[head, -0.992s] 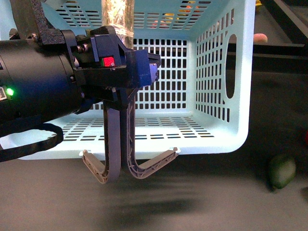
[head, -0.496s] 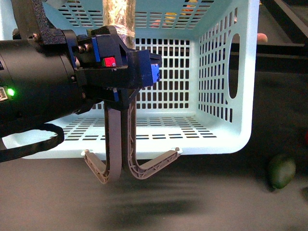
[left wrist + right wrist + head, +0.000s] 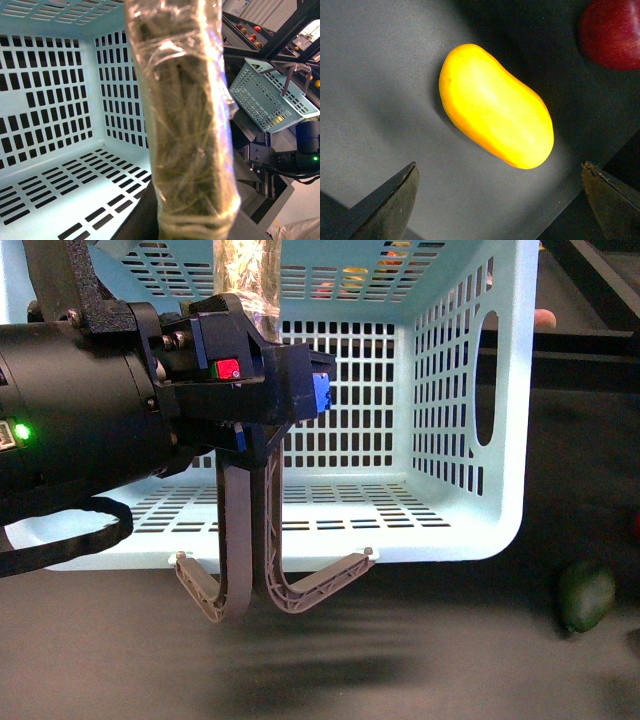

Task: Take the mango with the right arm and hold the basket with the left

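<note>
**Item 1: basket** (image 3: pixel 460 540). Pale blue with lattice walls, standing on the dark table (image 3: pixel 420 670) and filling the middle of the front view. We see its slotted floor, its far wall and an oval hand-hole in the wall at 3 o'clock. Its two grey-brown handles (image 3: pixel 240 540) meet at about 7 o'clock of the basket and run side by side up into the underside of the left gripper.

**Item 2: left gripper** (image 3: pixel 248 445). A dark-blue block with a red button (image 3: pixel 228 368), mounted on the bulky black left arm (image 3: pixel 70 410), whose green light (image 3: pixel 20 430) is lit. We record it as closed on the handles (the contact itself sits behind the block). One film-wrapped finger (image 3: pixel 185 125) crosses the left wrist view, with the basket's interior behind it.

**Item 3: mango** (image 3: pixel 495 105). Smooth, yellow-orange and oval, lying on the table directly under the right wrist camera.

**Item 4: right gripper** (image 3: pixel 499 164). Two dark fingertips (image 3: pixel 395 200) are spread wide, one to each side of the mango — neither touches it.

**Sundries**
- A dark-red round fruit (image 3: pixel 612 32) lies off one long side of the mango, apart from it.
- A dark-green oval fruit (image 3: pixel 585 595) lies on the table at 4 o'clock from the basket, clear of it.
- A second pale-blue basket (image 3: pixel 265 95) shows far off in the left wrist view.
</note>
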